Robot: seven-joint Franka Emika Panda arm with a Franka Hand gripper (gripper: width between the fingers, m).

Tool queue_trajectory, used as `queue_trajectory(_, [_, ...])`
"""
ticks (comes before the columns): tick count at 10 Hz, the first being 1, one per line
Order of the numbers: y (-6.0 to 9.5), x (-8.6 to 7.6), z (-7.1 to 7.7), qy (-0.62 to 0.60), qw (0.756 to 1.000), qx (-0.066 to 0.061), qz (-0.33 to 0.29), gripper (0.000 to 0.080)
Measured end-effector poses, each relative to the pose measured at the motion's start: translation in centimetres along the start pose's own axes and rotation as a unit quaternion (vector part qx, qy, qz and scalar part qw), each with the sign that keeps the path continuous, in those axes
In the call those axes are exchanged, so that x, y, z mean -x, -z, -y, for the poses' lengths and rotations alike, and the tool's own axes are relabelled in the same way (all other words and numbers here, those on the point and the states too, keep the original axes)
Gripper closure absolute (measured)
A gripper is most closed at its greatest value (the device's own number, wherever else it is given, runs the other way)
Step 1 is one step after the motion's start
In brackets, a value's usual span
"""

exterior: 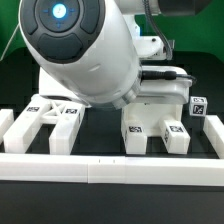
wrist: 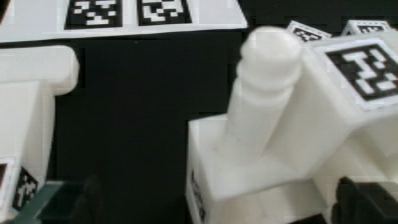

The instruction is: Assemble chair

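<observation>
bright even light, blurry close foreground

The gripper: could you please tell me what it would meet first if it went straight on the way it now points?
Probably the white chair part with the rounded peg, lying ahead between the fingers of the open gripper; how near is unclear.

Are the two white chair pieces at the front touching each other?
Apart: the exterior view shows black table between the piece on its left and the piece on its right.

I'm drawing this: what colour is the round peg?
The peg is plain white; the wrist view shows it best.
</observation>
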State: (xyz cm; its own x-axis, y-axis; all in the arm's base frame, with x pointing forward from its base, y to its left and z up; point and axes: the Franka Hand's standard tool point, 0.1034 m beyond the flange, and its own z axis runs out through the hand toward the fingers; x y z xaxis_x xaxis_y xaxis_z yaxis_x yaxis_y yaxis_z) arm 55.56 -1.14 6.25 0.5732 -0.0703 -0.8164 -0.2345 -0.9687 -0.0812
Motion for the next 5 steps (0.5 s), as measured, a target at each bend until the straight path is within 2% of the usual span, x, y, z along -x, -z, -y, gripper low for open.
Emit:
queue_trajectory(1, [0.7, -0.6, 0.1, 0.001, 1.000, 0.000, -0.028, 0.0151])
queue_trajectory(2, [0.9, -0.3, 0.2, 0.002, 0.999, 0.000, -0.033, 0.0151])
queue_trajectory(3, [1.6, -0.9, 0.4, 0.003, 0.998, 0.000, -0.064, 0.0151])
queue_trajectory(4, [2.6, -1.9, 0.7, 0.007, 0.991, -0.002, -0.131, 0.0151])
queue_trajectory(5, [2.5, -1.5, 0.7, 0.003, 0.985, -0.005, -0.173, 0.0151])
